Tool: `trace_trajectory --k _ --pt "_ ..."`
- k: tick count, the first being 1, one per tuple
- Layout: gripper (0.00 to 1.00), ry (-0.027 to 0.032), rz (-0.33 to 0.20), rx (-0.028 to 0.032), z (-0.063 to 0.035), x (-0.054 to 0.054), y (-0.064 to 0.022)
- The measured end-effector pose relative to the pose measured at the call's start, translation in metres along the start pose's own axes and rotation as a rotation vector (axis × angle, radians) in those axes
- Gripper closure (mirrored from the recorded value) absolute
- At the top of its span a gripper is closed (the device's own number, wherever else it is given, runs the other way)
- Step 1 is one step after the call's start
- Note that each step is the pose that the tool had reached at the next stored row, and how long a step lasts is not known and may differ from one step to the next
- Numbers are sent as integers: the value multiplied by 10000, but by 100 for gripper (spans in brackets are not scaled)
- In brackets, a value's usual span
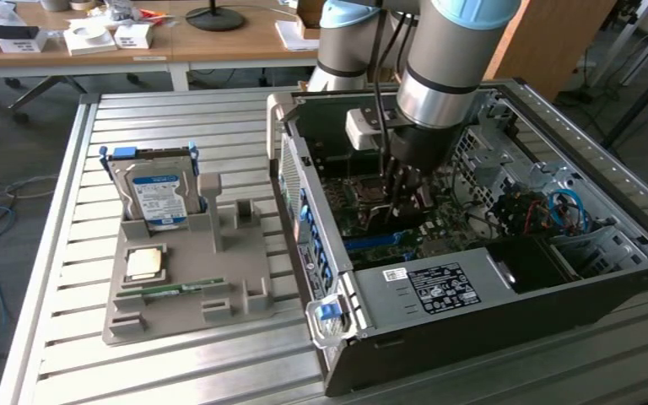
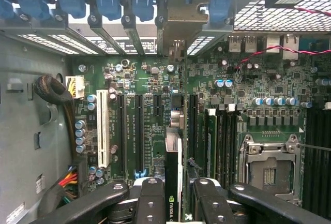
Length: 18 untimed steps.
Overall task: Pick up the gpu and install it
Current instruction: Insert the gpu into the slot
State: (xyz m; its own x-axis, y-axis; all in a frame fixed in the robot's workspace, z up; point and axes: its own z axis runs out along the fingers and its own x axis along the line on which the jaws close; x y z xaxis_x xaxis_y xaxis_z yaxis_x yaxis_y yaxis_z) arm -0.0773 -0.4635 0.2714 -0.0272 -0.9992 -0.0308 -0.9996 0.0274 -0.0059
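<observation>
From my console I see the gripper (image 2: 176, 195) down inside the open computer case (image 1: 471, 337), its two black fingers (image 2: 152, 198) clamped on the gpu (image 2: 175, 157), one on each face.

In the wrist view the card shows edge-on, standing upright on its long edge over the motherboard (image 2: 155, 79). Its long axis runs from between the fingers straight toward the rear wall of the case, where a row of blue slot latches (image 2: 108, 1) sits. That puts it parallel to the black expansion slots and to the white slot (image 2: 103, 128) beside them. Its far end reaches the metal bracket area at that rear wall. I cannot tell whether the lower edge is seated in a slot. The CPU socket (image 2: 269, 167) lies on the other side of the card from the white slot.

The case lies on its side on a slatted aluminium table (image 1: 54, 253), with the power supply (image 1: 442, 287) at its near end. At the exterior view's left a grey fixture tray (image 1: 189, 295) carries an upright hard drive (image 1: 158, 198), a processor chip (image 1: 146, 263) and a memory stick (image 1: 172, 289). Behind the table are wooden desks (image 1: 223, 46) with boxes, and loose cables lie on the floor.
</observation>
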Motion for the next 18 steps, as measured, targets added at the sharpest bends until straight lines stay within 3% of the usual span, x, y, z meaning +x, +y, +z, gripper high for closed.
trace_trajectory --k 18 --pt "74 2 0 -2 30 -3 7"
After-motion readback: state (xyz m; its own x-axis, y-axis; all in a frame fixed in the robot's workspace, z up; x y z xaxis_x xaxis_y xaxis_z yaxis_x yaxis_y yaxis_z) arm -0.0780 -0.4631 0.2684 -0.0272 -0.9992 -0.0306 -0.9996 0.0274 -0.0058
